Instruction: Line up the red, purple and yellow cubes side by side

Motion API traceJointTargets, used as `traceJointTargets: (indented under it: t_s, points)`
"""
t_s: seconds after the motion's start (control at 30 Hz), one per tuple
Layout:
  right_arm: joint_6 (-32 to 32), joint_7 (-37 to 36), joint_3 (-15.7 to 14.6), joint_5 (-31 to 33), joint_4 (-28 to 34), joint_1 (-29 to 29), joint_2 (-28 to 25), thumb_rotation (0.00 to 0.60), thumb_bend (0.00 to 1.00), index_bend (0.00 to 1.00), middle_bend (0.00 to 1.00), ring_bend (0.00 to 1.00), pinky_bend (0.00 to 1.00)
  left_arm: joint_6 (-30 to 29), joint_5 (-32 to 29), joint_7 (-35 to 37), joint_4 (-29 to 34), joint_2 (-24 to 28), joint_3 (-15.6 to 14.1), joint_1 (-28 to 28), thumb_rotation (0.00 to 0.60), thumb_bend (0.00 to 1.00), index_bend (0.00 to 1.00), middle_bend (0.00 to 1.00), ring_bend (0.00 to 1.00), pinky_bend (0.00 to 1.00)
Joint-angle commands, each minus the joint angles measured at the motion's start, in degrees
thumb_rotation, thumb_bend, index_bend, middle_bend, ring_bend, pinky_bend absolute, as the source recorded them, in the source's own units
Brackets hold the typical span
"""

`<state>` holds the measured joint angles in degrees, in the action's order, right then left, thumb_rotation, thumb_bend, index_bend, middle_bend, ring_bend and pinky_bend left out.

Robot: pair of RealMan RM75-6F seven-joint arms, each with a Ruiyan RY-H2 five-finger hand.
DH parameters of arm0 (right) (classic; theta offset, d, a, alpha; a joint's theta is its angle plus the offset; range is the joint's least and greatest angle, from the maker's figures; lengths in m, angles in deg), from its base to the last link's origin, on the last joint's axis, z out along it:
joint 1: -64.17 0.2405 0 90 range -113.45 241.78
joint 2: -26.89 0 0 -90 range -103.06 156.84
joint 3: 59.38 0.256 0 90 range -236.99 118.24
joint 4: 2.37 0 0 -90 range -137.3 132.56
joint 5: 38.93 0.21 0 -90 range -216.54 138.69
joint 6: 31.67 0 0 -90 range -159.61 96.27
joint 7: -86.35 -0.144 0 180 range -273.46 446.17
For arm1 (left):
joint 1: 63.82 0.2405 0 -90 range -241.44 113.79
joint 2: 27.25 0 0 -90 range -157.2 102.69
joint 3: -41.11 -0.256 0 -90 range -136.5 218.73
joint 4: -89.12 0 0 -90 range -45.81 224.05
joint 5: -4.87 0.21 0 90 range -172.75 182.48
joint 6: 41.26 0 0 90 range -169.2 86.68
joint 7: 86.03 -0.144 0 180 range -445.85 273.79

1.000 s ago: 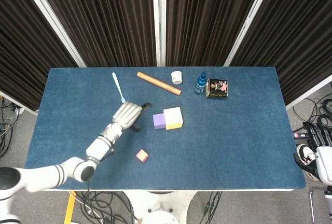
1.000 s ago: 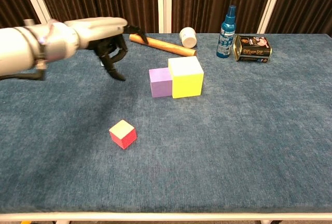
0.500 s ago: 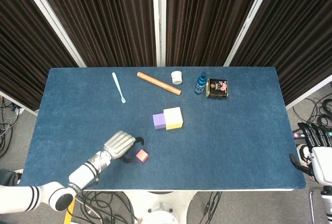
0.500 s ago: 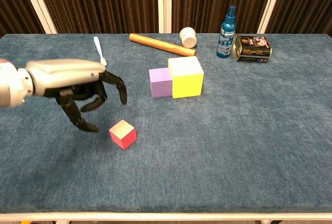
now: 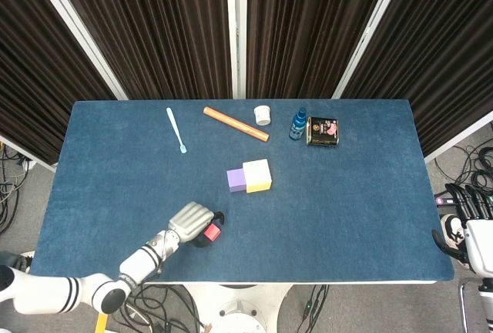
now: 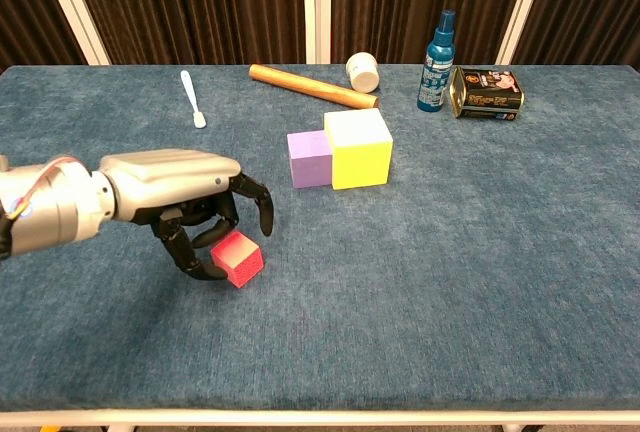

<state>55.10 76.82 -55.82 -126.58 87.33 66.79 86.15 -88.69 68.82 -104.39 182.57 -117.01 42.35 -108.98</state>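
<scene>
On the blue table [image 6: 520, 252], left hand [image 6: 200, 207] cups red cube [image 6: 238, 258], purple cube [image 6: 308, 158] beyond.

No legible text. The tin [image 6: 486, 92] and bottle [image 6: 436, 60] carry printed labels, too small to read.

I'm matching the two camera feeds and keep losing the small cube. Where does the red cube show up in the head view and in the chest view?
Head view: the red cube lies near the table's front edge, left of centre, at the fingertips of the left hand.
Chest view: red cube sits lower left of centre, under the left hand's curled fingers.
Shared landmark: the purple cube touching the yellow cube, farther back and right.
</scene>
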Motion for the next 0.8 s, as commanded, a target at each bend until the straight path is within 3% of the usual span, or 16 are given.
traceJointTargets:
  t_s: [0.03, 0.53, 0.67, 0.8]
  points:
    - [-0.03, -0.03, -0.01, 0.02, -0.05, 0.00, 0.01, 0.600, 0.21, 0.00, 0.08, 0.00, 0.08, 0.12, -0.69, -0.81, -1.02, -0.98, -0.05, -0.20, 0.600, 0.30, 0.42, 0.88, 0.92, 0.99]
    - [0.24, -0.32, 0.02, 0.10, -0.29, -0.14, -0.05, 0.600, 0.21, 0.00, 0.08, 0.00, 0.08, -2.87, -1.66, -1.81, -3.17, -3.78, 0.38, 1.20, 0.600, 0.32, 0.53, 0.89, 0.93, 0.99]
    - [0.47, -0.31, 0.00, 0.03, -0.20, -0.25, -0.16, 0.600, 0.21, 0.00, 0.08, 0.00, 0.08, -4.33, -3.27, -1.00, -2.79, -2.47, 2.82, 1.47, 0.600, 0.32, 0.53, 0.89, 0.93, 0.99]
    - [0.36, -0.44, -0.05, -0.21, -0.24, -0.11, 0.00, 0.600, 0.21, 0.00, 0.08, 0.00, 0.08, -3.31, -9.19, -0.89, -3.73, -1.91, 6.94, 0.05, 0.600, 0.32, 0.53, 0.89, 0.93, 0.99]
